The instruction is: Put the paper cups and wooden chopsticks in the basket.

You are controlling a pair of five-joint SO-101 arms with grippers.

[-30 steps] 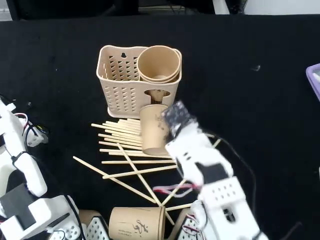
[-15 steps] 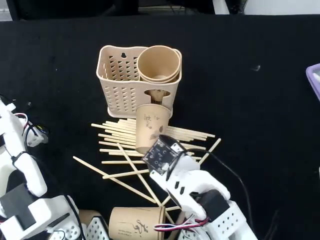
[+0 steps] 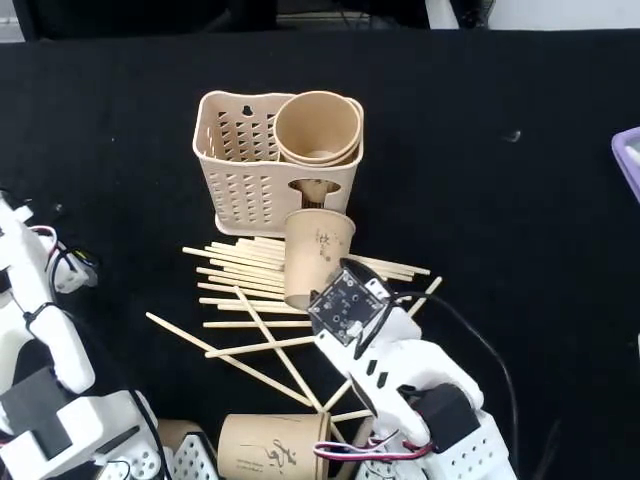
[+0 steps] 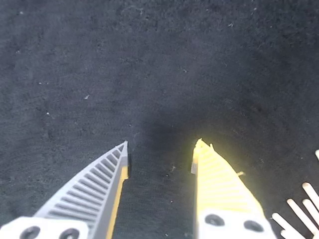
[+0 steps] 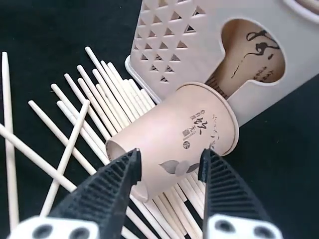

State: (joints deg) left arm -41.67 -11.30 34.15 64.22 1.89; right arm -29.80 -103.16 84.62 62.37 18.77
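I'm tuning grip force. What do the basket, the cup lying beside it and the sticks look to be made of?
Basket: likely moulded plastic, matte beige, with crisp triangular cut-outs.
Cup: paper, matte tan, with a rolled rim and a printed side.
Chopsticks: pale bare wood by the look, though bamboo cannot be ruled out.

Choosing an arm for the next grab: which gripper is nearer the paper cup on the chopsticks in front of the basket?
Right. The right gripper has its open jaws directly over the cup; the left gripper hangs over bare table, well apart from it.
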